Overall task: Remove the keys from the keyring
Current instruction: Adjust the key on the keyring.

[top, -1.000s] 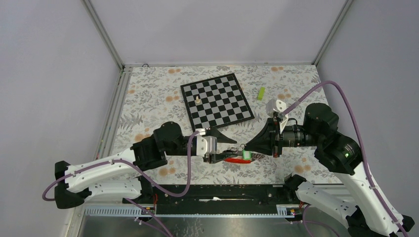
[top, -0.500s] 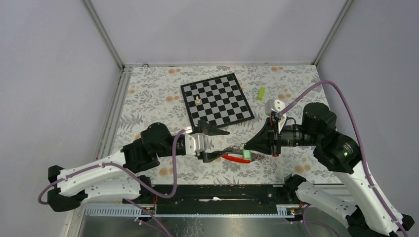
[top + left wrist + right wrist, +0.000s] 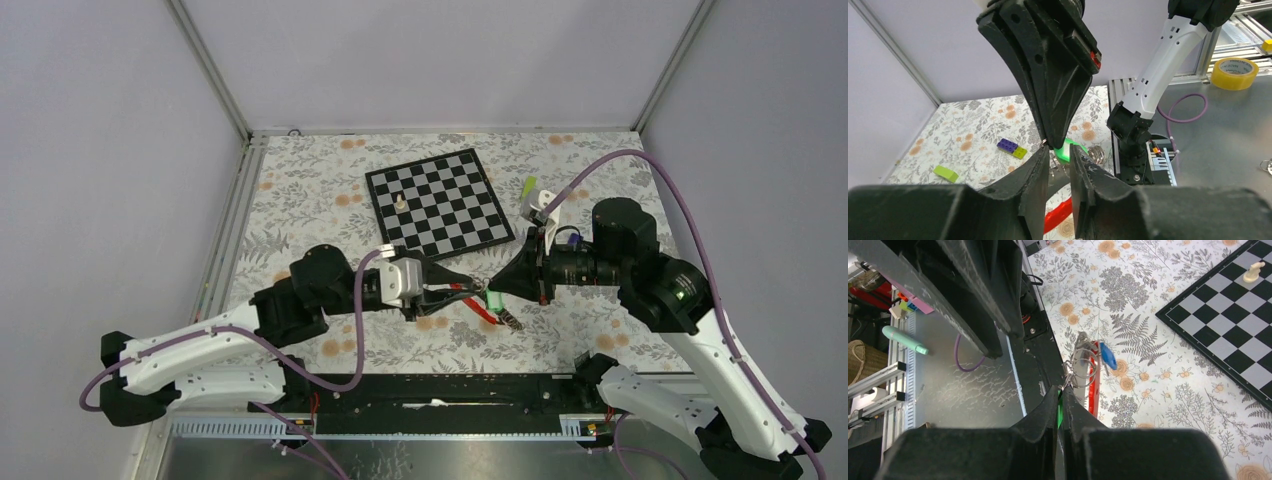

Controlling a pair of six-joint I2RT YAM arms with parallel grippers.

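My right gripper (image 3: 497, 290) (image 3: 1062, 392) is shut on the green-headed key (image 3: 494, 298) (image 3: 1060, 412), holding it above the table in front of the chessboard. From its tips hangs the keyring (image 3: 1083, 367) with a blue-headed key (image 3: 1107, 355) and the red strap (image 3: 480, 305) (image 3: 1093, 390). My left gripper (image 3: 452, 291) (image 3: 1058, 150) meets it tip to tip from the left. Its jaws stand a narrow gap apart, with silvery metal of the keyring between them. The green key (image 3: 1066, 151) shows just beyond those tips, and the red strap (image 3: 1058, 215) hangs below.
The chessboard (image 3: 440, 205) lies behind the grippers with a white pawn (image 3: 401, 201) on it. A lime-green block (image 3: 528, 188) (image 3: 946, 173) sits right of the board. A purple-and-yellow block (image 3: 1012, 148) lies on the floral cloth. The black front rail (image 3: 440, 390) runs along the near edge.
The left jaws spread wide, then narrowed round the keyring. The right gripper moved left and away from the front edge with the green key, and the red strap now slants between the grippers.
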